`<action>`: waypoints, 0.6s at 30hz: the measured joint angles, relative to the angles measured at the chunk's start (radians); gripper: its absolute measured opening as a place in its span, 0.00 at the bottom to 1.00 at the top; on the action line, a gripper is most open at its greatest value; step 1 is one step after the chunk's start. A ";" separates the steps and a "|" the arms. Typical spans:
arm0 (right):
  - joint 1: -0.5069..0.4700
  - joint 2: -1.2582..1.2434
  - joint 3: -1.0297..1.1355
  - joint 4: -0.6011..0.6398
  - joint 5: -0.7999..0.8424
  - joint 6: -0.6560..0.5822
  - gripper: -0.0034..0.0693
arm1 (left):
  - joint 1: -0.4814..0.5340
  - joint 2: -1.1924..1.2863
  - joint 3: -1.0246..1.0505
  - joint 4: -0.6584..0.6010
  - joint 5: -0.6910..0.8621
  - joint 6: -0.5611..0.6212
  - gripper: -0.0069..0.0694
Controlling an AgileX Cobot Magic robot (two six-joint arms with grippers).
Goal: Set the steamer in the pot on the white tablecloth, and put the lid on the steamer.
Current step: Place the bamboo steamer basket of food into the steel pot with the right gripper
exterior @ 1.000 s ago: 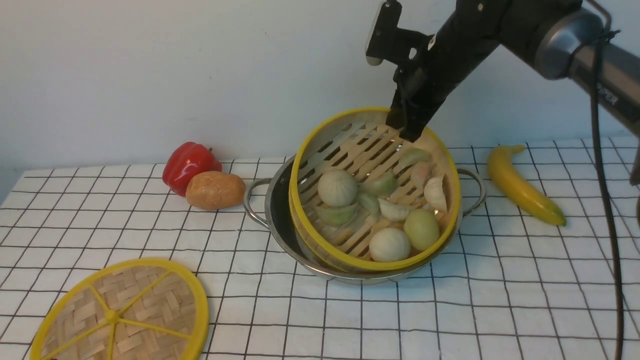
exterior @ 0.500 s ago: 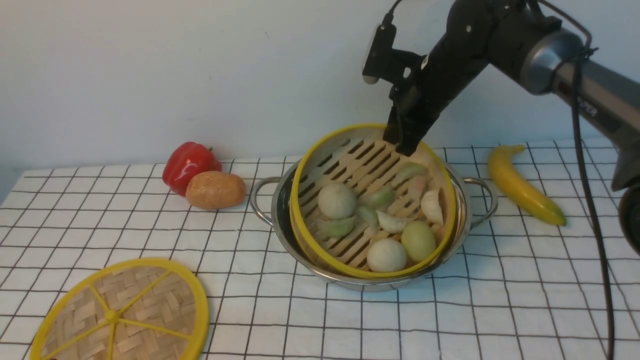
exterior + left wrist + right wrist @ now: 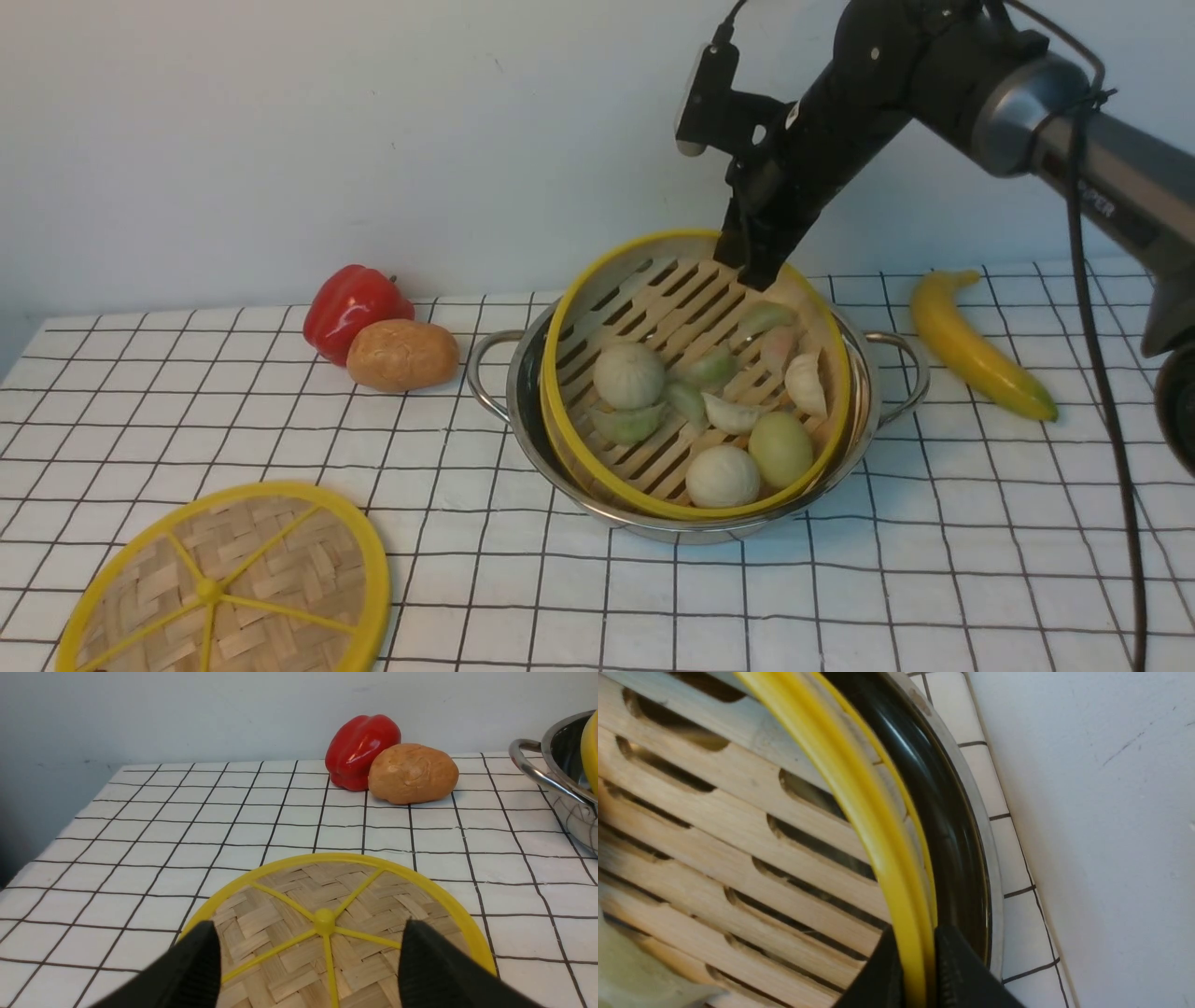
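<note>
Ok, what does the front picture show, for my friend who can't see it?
The right gripper pinches the far rim of a bamboo steamer, full of dumplings, sitting in a shiny pot on a checked white tablecloth. The woven lid lies near the front left; a red pepper, a potato and a banana lie around.

Left gripper (image 3: 308, 926) open, two black fingers (image 3: 191, 970) spread wide, nothing between them. Lid (image 3: 299, 896) lies flat on the white tablecloth (image 3: 187, 826) right under the gripper, its knob (image 3: 323, 915) roughly midway between the fingertips. Well ahead of the gripper: red pepper (image 3: 362, 749) and potato (image 3: 412, 773), touching. Off to the side, pot (image 3: 574, 816) cut by the frame edge, a sliver of steamer (image 3: 589, 751) rim inside.
</note>
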 joint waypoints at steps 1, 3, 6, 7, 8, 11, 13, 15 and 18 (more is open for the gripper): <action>0.000 0.000 0.000 0.000 0.000 0.000 0.15 | 0.000 0.000 0.000 0.000 0.000 0.000 0.71; 0.000 0.000 0.000 0.001 0.000 -0.001 0.15 | 0.000 0.000 0.000 0.000 0.000 0.000 0.71; 0.000 0.000 0.000 0.002 -0.010 -0.002 0.15 | 0.000 0.000 0.000 0.000 0.000 0.000 0.71; 0.000 0.000 0.000 0.002 -0.012 -0.003 0.15 | 0.000 0.000 0.000 0.000 0.000 0.000 0.71; 0.000 0.000 0.000 0.002 -0.014 -0.004 0.15 | 0.000 0.000 0.000 0.000 0.000 0.000 0.71; 0.000 0.000 0.000 0.002 -0.017 -0.012 0.15 | 0.000 0.000 0.000 0.000 0.000 0.000 0.71; 0.000 0.001 0.000 0.003 -0.018 -0.016 0.15 | 0.000 0.000 0.000 0.000 0.000 0.000 0.71; 0.000 0.006 0.000 0.004 -0.023 -0.017 0.15 | 0.000 0.000 0.000 0.000 0.000 0.000 0.71; -0.001 0.023 0.000 0.006 -0.037 -0.017 0.15 | 0.000 0.000 0.000 0.000 0.000 0.000 0.71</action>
